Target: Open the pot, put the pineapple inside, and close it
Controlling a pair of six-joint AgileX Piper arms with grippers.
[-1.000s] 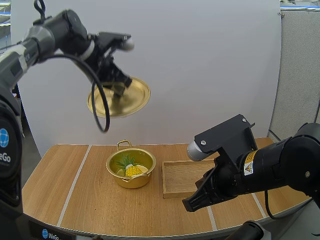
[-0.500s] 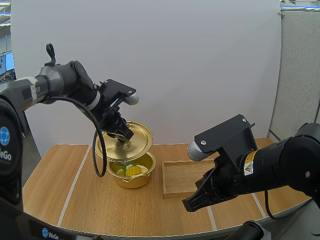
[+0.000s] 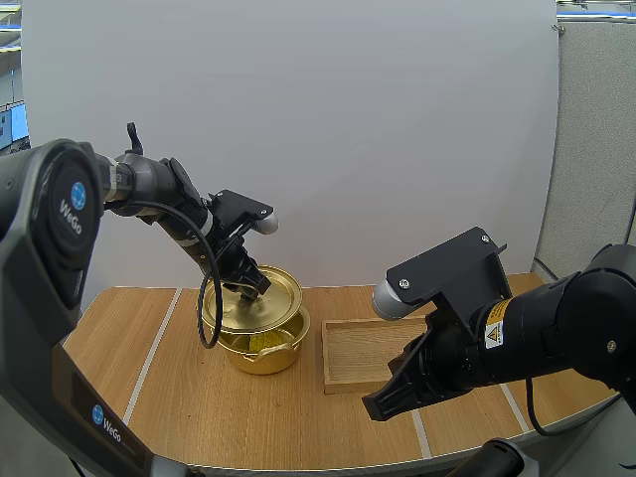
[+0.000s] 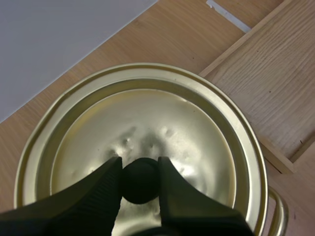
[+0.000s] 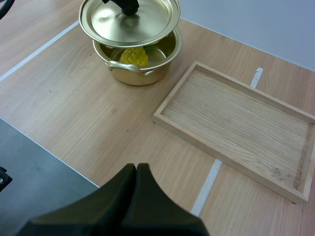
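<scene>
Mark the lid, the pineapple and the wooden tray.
lid [image 4: 162, 123], left wrist view, on its domed top.
pineapple [image 5: 134, 56], right wrist view, on its yellow body.
wooden tray [image 5: 236, 123], right wrist view, on its bare floor.

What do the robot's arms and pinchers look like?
Both arms are chunky and mostly black. The left arm has a grey band and a round blue WeGo badge; the right arm wears a yellow warning sticker. The left gripper and right gripper have two black fingers each.
</scene>
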